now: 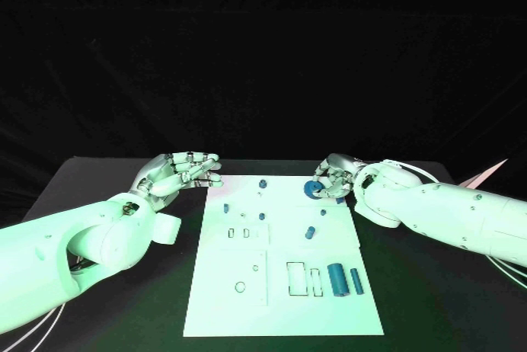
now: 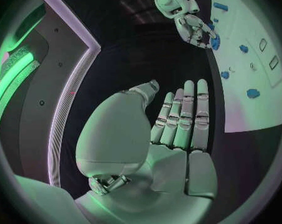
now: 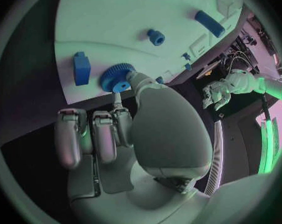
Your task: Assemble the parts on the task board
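Note:
The white task board (image 1: 283, 306) lies in the middle of the table. At its far right corner stands a blue gear (image 1: 315, 189); my right hand (image 1: 338, 178) pinches it, the thumb against its toothed rim (image 3: 118, 77) and a finger just beneath. My left hand (image 1: 179, 174) hovers off the board's far left corner, fingers straight and side by side (image 2: 184, 119), holding nothing. Two blue cylinders (image 1: 337, 279) (image 1: 356, 281) lie at the board's near right. A small blue piece (image 1: 310, 232) lies mid-board.
Small blue pegs (image 1: 263, 184) (image 1: 226, 209) (image 1: 263, 215) stand on the board's far half. A blue block (image 3: 82, 68) lies close to the gear. Rectangular slots (image 1: 296, 278) and a round hole (image 1: 240, 287) mark the near half. Black table (image 1: 132, 306) surrounds the board.

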### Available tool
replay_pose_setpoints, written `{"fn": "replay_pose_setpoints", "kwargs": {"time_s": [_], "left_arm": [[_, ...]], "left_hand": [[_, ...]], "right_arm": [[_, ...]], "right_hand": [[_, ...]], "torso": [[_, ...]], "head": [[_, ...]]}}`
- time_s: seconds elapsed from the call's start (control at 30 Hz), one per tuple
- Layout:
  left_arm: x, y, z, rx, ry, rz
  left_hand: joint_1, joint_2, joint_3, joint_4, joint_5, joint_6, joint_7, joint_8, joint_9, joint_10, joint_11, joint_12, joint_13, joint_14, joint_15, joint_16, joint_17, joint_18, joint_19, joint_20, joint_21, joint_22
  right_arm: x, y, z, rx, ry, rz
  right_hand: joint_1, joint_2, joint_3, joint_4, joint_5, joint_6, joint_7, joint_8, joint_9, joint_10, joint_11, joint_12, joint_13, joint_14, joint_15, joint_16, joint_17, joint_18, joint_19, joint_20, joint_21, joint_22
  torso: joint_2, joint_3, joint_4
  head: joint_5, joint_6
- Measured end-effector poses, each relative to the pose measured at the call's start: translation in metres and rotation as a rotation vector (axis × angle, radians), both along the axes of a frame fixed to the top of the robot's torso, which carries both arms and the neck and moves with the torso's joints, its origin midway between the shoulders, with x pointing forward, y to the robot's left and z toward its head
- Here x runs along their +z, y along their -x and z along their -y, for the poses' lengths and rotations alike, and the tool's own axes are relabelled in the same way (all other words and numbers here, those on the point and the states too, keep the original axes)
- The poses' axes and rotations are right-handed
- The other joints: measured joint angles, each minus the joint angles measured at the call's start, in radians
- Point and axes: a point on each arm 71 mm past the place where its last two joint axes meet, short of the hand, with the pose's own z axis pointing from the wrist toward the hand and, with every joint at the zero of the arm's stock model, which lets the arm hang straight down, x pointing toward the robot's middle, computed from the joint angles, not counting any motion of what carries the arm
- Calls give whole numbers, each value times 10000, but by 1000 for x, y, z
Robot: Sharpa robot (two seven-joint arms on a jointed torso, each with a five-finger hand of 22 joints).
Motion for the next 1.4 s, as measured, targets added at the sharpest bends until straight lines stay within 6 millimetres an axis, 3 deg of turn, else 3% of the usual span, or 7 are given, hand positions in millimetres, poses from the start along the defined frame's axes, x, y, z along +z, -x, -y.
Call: {"fn": "replay_pose_setpoints", "kwargs": {"time_s": [0.17,0.5,0.53,0.87,1.07,1.13,1.4], "left_arm": [[0,0,0,1,-1,0],[0,0,0,7,-3,0],[0,-1,0,7,-3,0],[0,-1,2,-21,10,2],[-1,-1,2,-23,13,0],[-1,-1,2,-27,14,0],[-1,-4,2,30,-5,4]], "left_hand": [[0,0,0,0,0,0,0,0,0,0,0,0,0,0,0,0,0,0,0,0,0,0],[0,0,0,0,0,0,0,0,1,0,0,0,0,0,0,0,0,0,0,0,0,0],[0,0,0,0,0,0,0,0,0,0,0,0,0,0,0,0,0,0,0,0,0,0],[0,0,0,0,0,0,0,0,1,0,0,0,0,0,0,0,0,0,0,0,0,0],[0,0,0,0,0,0,0,0,1,0,0,0,0,0,0,0,0,0,0,0,0,0],[0,0,0,0,0,0,0,0,1,0,0,0,0,0,0,0,1,0,0,0,0,0],[0,0,0,0,0,0,0,0,1,0,0,0,0,0,0,0,1,0,0,0,0,1]], "right_arm": [[-1,5,-5,238,177,523],[13,23,-34,1182,220,2318],[14,26,-39,1311,230,2460],[22,43,-91,2637,198,3363],[21,43,-111,2977,248,3372],[20,42,-115,3030,311,3303],[6,39,-130,3169,509,2920]], "right_hand": [[0,0,580,-274,7,18,11,-118,-683,35,-35,254,1,-1,-2,0,0,-14,35,-37,118,0],[-1,-1,659,-326,2,63,-1,-119,-696,70,-70,256,1,-2,-6,1,0,-81,39,-39,307,0],[-1,-1,659,-327,2,62,-1,-119,-697,70,-70,256,1,-90,-90,1,0,-81,39,-39,308,0],[-2,-1,770,-436,1,63,-2,-185,-702,71,-71,256,1,-84,-87,1,0,-81,55,-56,308,0],[-4,-4,772,-438,2,64,-2,-185,-702,71,-71,256,1,-83,-87,1,0,-81,56,-56,308,0],[-186,-185,962,-517,1,156,-19,-183,-691,72,-71,256,1,-83,-88,2,0,-81,56,-56,308,0],[-186,-185,963,-517,0,185,-18,-184,-693,103,-103,256,1,-83,-88,2,0,-81,56,-56,308,0]], "torso": [[2,0,1],[-5,-6,8],[-6,-6,11],[-10,-19,17],[-3,-25,8],[1,-25,8],[14,-19,31]], "head": [[10,15],[56,86],[57,90],[79,140],[94,161],[86,172],[51,167]]}}
